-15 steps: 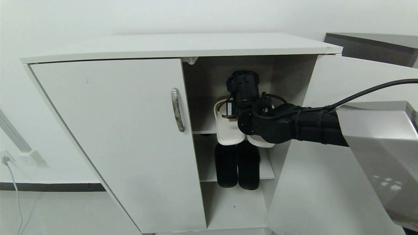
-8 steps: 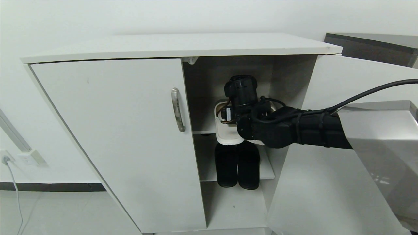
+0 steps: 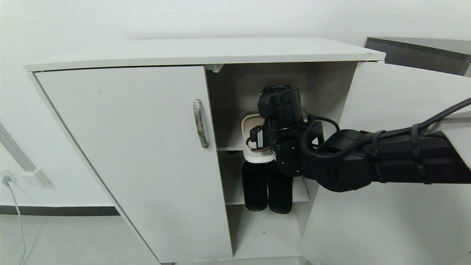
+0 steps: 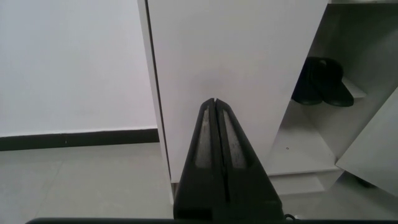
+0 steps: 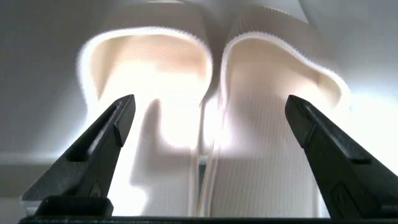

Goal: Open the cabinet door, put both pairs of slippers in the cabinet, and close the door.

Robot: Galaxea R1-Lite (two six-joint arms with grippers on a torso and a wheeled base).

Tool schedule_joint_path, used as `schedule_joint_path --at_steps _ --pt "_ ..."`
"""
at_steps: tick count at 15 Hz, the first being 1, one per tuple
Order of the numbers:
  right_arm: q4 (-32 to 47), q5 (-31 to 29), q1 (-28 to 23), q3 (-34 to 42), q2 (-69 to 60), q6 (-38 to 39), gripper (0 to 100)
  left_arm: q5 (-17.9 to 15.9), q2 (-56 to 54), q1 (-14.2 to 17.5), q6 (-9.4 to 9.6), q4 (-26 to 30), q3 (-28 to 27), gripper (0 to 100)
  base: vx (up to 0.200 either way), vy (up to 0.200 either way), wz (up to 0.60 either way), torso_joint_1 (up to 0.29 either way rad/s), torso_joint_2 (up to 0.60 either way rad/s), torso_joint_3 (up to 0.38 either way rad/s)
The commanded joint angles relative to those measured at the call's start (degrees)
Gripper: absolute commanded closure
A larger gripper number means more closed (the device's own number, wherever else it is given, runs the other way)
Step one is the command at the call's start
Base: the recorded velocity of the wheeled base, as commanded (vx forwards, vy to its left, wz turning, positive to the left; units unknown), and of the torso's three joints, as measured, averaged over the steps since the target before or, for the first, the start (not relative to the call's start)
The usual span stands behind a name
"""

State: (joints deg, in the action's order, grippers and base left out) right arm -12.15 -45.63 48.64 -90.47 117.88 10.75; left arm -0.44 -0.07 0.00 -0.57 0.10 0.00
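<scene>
Before the cabinet (image 3: 191, 49), the left gripper (image 4: 214, 107) faces its closed left door (image 3: 128, 154), fingers pressed together and empty. Inside the cabinet's open right half, the right gripper (image 5: 209, 102) spreads its fingers wide around the white slippers (image 5: 261, 143) on the upper shelf. The black slippers (image 3: 267, 187) rest one shelf lower.

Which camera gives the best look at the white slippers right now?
The right wrist view: both white slippers lie side by side, close up, framed by the open right claw. The head view gives one heel end beside the right arm. The left wrist view faces the closed door and black slippers instead.
</scene>
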Motion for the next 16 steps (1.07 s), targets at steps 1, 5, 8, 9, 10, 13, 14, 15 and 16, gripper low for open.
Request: schedule_joint_path --at_steps 1,5,8,9,10,13,14,15,16 --pt "-3.7 -0.1 2.6 8.6 -6.9 0.0 0 0.0 0.1 0.0 -0.04 0.0 0.0 100 0.000 0.000 0.00 0.000 0.00 0.000" --pt "-10.7 2.6 5.3 21.4 -13.4 -0.3 0 0.0 0.1 0.0 -0.04 0.0 0.0 100 0.000 0.000 0.00 0.000 0.00 0.000" --pt "-17.5 6.7 5.7 29.5 -15.6 -0.2 0 0.0 0.1 0.0 0.05 0.0 0.0 100 0.000 0.000 0.00 0.000 0.00 0.000" --pt "-19.4 6.9 5.7 31.1 -15.6 -0.3 0 0.0 0.1 0.0 0.05 0.0 0.0 100 0.000 0.000 0.00 0.000 0.00 0.000" --pt "-20.7 6.9 5.7 32.1 -15.6 -0.3 0 0.0 0.1 0.0 0.05 0.0 0.0 100 0.000 0.000 0.00 0.000 0.00 0.000" --pt "-22.6 8.3 5.7 33.7 -15.8 -0.3 100 -0.1 0.1 0.0 0.13 0.0 0.0 100 0.000 0.000 0.00 0.000 0.00 0.000" --pt "-22.9 8.5 5.7 33.8 -16.0 -0.4 100 -0.1 0.1 0.0 0.22 0.0 0.0 100 0.000 0.000 0.00 0.000 0.00 0.000" --pt "-22.9 8.5 5.7 33.8 -16.0 -0.4 100 -0.1 0.1 0.0 0.31 0.0 0.0 100 0.000 0.000 0.00 0.000 0.00 0.000" --pt "-22.9 8.5 5.7 34.1 -15.8 -0.5 100 -0.1 0.1 0.0 0.22 0.0 0.0 100 0.000 0.000 0.00 0.000 0.00 0.000"
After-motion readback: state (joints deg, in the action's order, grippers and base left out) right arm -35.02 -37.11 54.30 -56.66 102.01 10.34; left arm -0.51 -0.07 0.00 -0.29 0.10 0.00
